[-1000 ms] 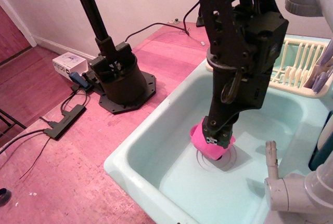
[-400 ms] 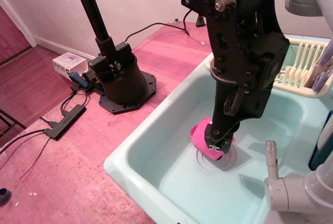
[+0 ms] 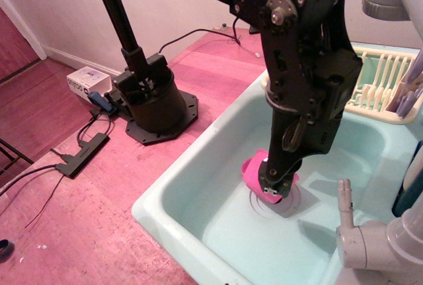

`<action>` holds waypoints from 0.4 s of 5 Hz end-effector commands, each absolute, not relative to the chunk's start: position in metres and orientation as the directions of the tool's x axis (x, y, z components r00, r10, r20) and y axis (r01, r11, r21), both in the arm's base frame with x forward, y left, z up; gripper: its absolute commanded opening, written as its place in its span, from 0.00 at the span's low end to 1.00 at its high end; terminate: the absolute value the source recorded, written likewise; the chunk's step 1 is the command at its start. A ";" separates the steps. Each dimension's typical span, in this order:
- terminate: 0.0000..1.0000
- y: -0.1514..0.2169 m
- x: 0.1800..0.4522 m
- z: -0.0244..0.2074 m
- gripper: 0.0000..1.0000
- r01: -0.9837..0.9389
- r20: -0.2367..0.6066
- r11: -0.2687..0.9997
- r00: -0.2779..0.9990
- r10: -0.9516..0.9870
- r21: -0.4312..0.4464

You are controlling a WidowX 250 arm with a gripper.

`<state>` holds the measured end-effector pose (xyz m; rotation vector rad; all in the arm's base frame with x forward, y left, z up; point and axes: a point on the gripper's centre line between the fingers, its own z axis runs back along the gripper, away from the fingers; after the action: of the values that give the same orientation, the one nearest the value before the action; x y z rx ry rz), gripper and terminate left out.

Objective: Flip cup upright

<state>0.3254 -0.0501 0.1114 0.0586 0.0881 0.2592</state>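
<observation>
Black arm reaching down into the pale green sink, at the pink cup over the drain.

Pink wooden floor spread across the left, with a black stand base and a white box near the wall. Pale green sink filling the lower right, a cream dish rack at its far edge and a grey faucet in the near corner. Black arm swung a little further left and lower than a second ago, wrist more upright. Gripper against the cup, not holding it. Cup tilted on its side just above the round drain, in the same place and about as hidden behind the gripper as before; rim not clearly visible.
</observation>
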 end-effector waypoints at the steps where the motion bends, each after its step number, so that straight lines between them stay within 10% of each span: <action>1: 0.00 -0.066 0.322 0.118 1.00 -0.236 -0.052 0.972 0.970 0.236 0.022; 2: 0.00 -0.070 0.315 0.116 1.00 -0.239 -0.054 0.971 0.970 0.239 0.009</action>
<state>0.3134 -0.0707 0.0964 0.0155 0.1197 0.2356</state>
